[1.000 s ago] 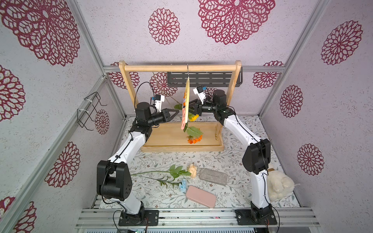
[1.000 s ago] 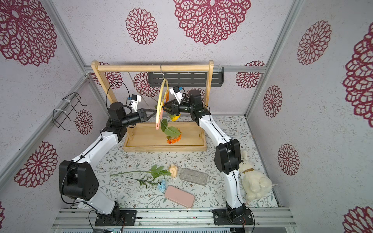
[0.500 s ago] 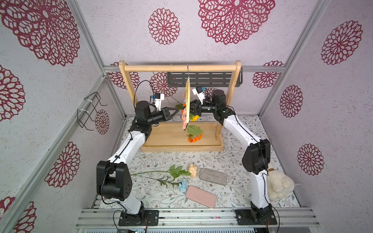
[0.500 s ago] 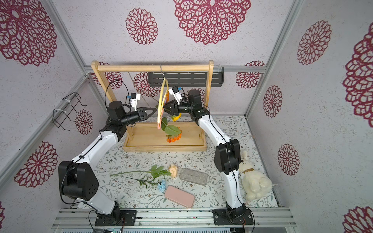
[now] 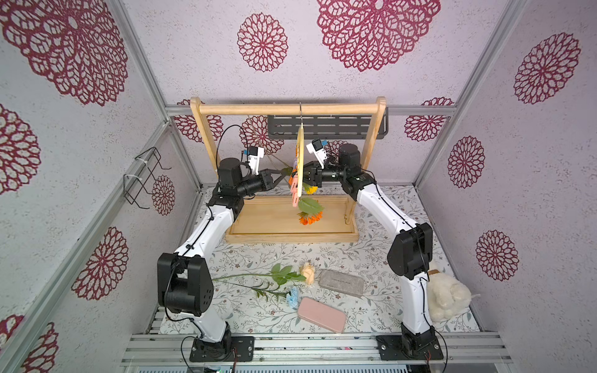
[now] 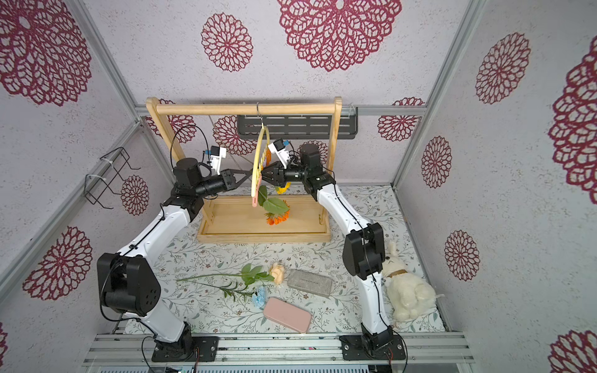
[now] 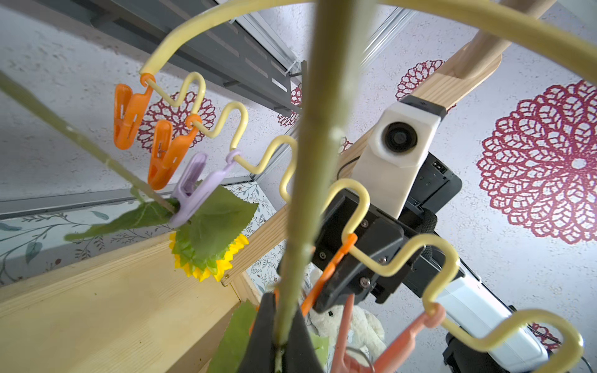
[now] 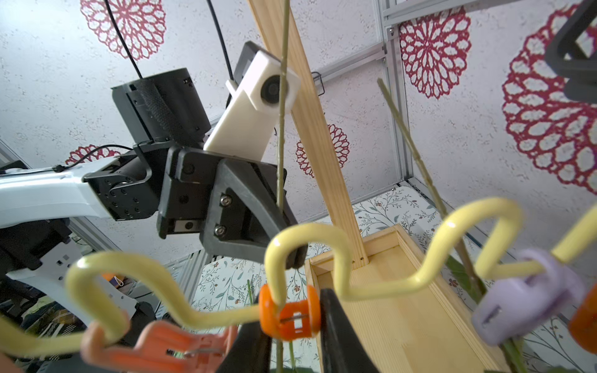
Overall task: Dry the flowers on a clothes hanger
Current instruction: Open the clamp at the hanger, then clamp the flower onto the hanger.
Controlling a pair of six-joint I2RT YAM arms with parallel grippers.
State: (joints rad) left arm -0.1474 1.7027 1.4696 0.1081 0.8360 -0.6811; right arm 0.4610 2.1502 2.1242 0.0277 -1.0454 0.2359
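Found hanger (image 8: 307, 230) hooked on the rack (image 5: 284, 109) bar, upper centre of both top views, edge-on to the camera. Noted left pincer (image 7: 279, 339) clamped tight on the stem (image 7: 310, 161) of the orange bloom (image 5: 310, 218), which hangs head down at frame centre over the rack's base. Noted right pincer (image 6: 266, 174) narrow, jaws pressed on either side of an orange clip (image 8: 289, 318) on the wavy bar. Judged step in hand: pegging that stem. To do it well: squeeze the clip wide open, steady the hanger against swing, slide the stem fully into the mouth, ease off the right first, and release the left only after a firm bite. Cannot tell whether the stem is in the mouth yet. Counted four flowers: sunflower (image 7: 197, 261) pegged in the lilac clip (image 7: 193, 193), orange bloom in hand, rose (image 5: 307, 273) and blue bloom (image 5: 293, 297) lying on the table (image 5: 371, 258), lower centre. Counted five clips in the left wrist view: three orange, one lilac, one pink clip (image 7: 407, 336); possibly more past the frame edge. One hanger, one rack, two arms.
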